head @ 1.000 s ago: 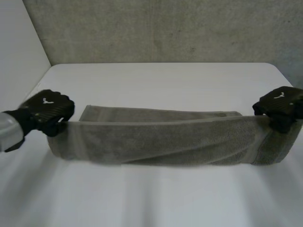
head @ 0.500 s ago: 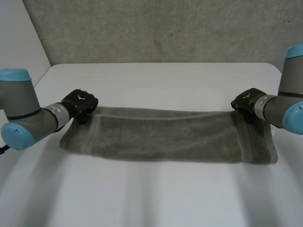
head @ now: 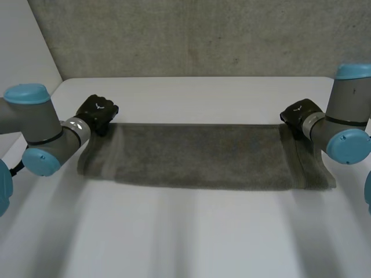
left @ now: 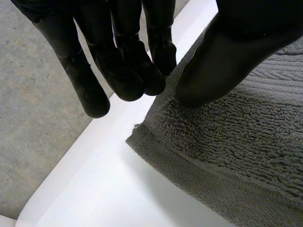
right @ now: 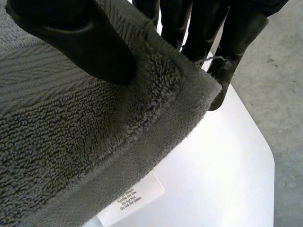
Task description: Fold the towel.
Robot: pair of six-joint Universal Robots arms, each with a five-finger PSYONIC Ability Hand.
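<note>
Towel (head: 203, 155) stretched in a long grey band across the white bench (head: 203, 92), seen from my head camera, with a black hand at each far corner. The left hand (head: 97, 112) sits at the far-left corner and the right hand (head: 300, 113) at the far-right corner, the arms coming in from either side. On my left wrist feed the thumb (left: 218, 61) presses on the pile just inside the edge. The straight fingers (left: 128, 71) close against it from the other side, nipping the hem between them, and the corner tip lies on the bench just beyond. On my right wrist feed the thumb bears on top of the cloth and the fingers (right: 236, 42) back it from beneath. This firm pinch holds that corner clear of the bench, with a white care label (right: 129, 198) showing below it. A rough concrete wall (head: 191, 35) stands behind.
</note>
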